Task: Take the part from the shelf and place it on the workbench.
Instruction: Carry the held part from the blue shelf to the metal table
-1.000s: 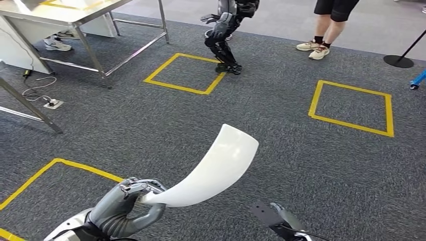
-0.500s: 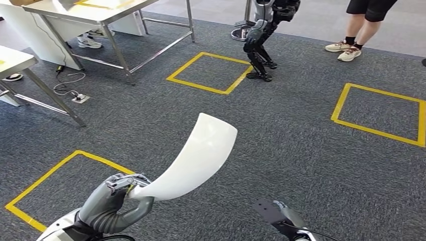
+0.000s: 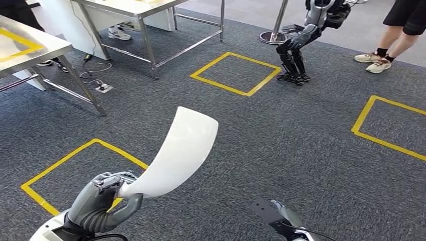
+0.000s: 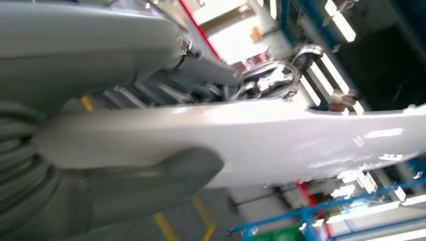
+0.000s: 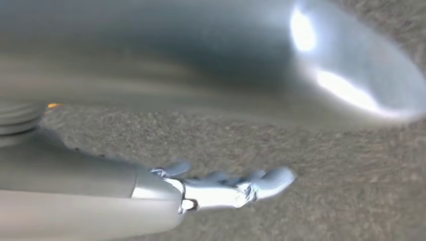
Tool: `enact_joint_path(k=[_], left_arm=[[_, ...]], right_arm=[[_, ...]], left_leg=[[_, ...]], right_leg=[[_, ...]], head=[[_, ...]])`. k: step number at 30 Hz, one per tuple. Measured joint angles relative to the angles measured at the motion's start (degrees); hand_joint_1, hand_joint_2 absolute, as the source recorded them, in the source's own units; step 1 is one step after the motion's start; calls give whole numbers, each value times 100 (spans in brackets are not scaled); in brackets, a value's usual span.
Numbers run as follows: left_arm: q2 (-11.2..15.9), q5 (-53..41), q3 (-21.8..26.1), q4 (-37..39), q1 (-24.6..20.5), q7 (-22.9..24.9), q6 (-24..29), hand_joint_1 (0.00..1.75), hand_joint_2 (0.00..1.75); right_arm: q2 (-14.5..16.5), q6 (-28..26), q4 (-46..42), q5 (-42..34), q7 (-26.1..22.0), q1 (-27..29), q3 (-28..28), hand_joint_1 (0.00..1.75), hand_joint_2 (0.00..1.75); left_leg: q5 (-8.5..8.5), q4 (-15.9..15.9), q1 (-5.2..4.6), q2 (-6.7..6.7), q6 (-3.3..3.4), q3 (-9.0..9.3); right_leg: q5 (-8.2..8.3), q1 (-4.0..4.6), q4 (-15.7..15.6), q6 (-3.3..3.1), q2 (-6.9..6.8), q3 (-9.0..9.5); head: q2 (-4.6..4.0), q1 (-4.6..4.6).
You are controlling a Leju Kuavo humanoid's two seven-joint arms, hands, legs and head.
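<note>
The part (image 3: 177, 153) is a long, curved white panel. My left hand (image 3: 103, 200) grips its narrow lower end near the bottom left of the head view, and the panel rises up and to the right above the carpet. In the left wrist view the panel (image 4: 281, 135) runs across the picture with my thumb (image 4: 150, 175) pressed against it. My right hand (image 5: 221, 186) hangs low over the carpet, fingers stretched out, holding nothing. A steel workbench (image 3: 30, 47) with yellow tape on its top stands at the far left.
A second steel table (image 3: 140, 7) stands at the top left, with a power strip and cable (image 3: 103, 88) on the floor near it. Another humanoid robot (image 3: 301, 45) and a person's legs (image 3: 397, 35) are at the top right. Yellow taped squares (image 3: 236, 73) mark the grey carpet.
The whole picture has shifted right: the camera has turned left, bringing the taped workbench into view. My left hand still holds the panel the same way.
</note>
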Motion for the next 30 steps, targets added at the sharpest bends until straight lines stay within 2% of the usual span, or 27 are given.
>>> enact_joint_path(k=[2,3,4,5,7,8,9,12,14,15,17,18,19,20,21,22,24,25,27,29,30], left_arm=[[-3,-2,1,-8,11,0,10,175,175],[-3,-6,1,-10,19,4,15,175,175],[-3,-10,1,-13,24,11,24,175,175],[-3,-14,1,-17,26,18,35,175,175],[-2,-16,1,-36,27,28,56,175,175],[0,-16,1,-49,28,29,63,175,175],[3,-16,1,-62,31,31,68,175,175],[17,-14,-2,-101,46,53,88,175,175],[28,-10,-4,-132,46,83,119,175,175],[32,-7,-5,-143,44,102,135,175,175],[34,0,-7,-151,43,137,169,175,175],[34,3,-7,-151,46,149,184,175,175],[35,7,-8,-151,49,153,197,175,175],[35,12,-8,-151,49,156,209,175,175],[36,18,-8,-155,48,164,225,175,175],[36,28,-8,-161,45,174,242,175,175],[35,63,-8,-173,38,195,280,175,175],[34,87,-7,-176,36,200,298,175,175],[34,123,-4,-183,38,204,334,175,175],[33,145,-1,-197,38,205,365,175,175],[31,159,0,-203,37,205,381,175,175]], right_arm=[[-5,-1,1,-14,-2,30,1,0,0],[-7,-1,2,-25,-6,50,1,0,0],[-7,-1,2,-38,-9,66,2,0,0],[-7,-2,2,-51,-12,77,3,0,0],[-7,-7,2,-74,-15,85,5,0,0],[-6,-12,2,-87,-21,86,5,0,0],[-4,-17,2,-108,-31,90,5,0,0],[10,-48,3,-191,-103,106,4,0,0],[20,-85,4,-236,-144,113,1,0,0],[25,-99,4,-254,-157,126,0,0,0],[26,-116,4,-289,-179,174,0,0,0],[27,-117,5,-303,-189,198,1,0,0],[28,-118,5,-316,-194,214,1,0,0],[30,-122,6,-327,-199,221,1,0,0],[32,-127,6,-342,-206,223,1,0,0],[35,-136,6,-356,-210,223,0,0,0],[37,-154,6,-375,-216,225,-1,0,0],[38,-161,5,-380,-216,226,-2,0,0],[38,-168,4,-386,-216,222,-2,0,0],[41,-168,2,-388,-216,213,-1,0,0],[43,-168,2,-390,-213,213,0,0,0]], left_leg=[[0,3,8,-92,23,-6],[-1,6,8,-145,26,-7],[-3,12,8,-198,25,-6],[-5,21,10,-251,20,-4],[-19,53,11,-347,-10,-6],[-28,71,5,-391,-40,-15],[-33,80,2,-425,-74,-25],[-27,61,12,-482,-187,-38],[-169,252,11,-365,-255,-116],[-335,517,14,-269,-283,-229],[-728,1284,25,-123,-330,-587],[-828,1578,33,-98,-344,-724],[-815,1681,40,-84,-350,-770],[-691,1549,45,-66,-349,-698],[-493,1206,47,-27,-341,-518],[-309,773,44,67,-322,-294],[-111,159,17,210,-249,9],[-103,57,2,237,-209,46],[-90,38,-7,145,-126,33],[-60,8,13,65,-47,47],[-45,-6,29,28,-14,57]], right_leg=[[-327,-7,754,27,114,-389],[-379,-10,1002,34,125,-533],[-313,-13,1038,37,128,-577],[-141,-19,839,35,135,-505],[260,-36,58,29,233,-155],[383,-39,-264,15,282,-11],[432,-36,-453,-4,318,73],[449,-19,-526,-112,261,91],[475,-34,-566,-189,199,104],[480,-40,-581,-216,159,108],[471,-33,-583,-239,73,107],[467,-31,-582,-243,26,108],[463,-30,-582,-241,-19,111],[459,-31,-581,-235,-59,118],[451,-31,-581,-223,-95,131],[441,-26,-580,-207,-126,147],[417,1,-570,-156,-179,171],[410,14,-568,-127,-205,177],[400,9,-572,-56,-258,192],[287,-13,-432,15,-154,152],[145,-22,-199,41,-55,52]], head=[[0,2],[0,2],[0,2],[0,2],[0,1],[0,1],[1,2],[0,3],[0,-7],[0,-13],[1,-19],[1,-19],[1,-19],[1,-19],[0,-19],[-1,-20],[0,-16],[0,-13],[0,-8],[-1,-6],[-1,-3]])
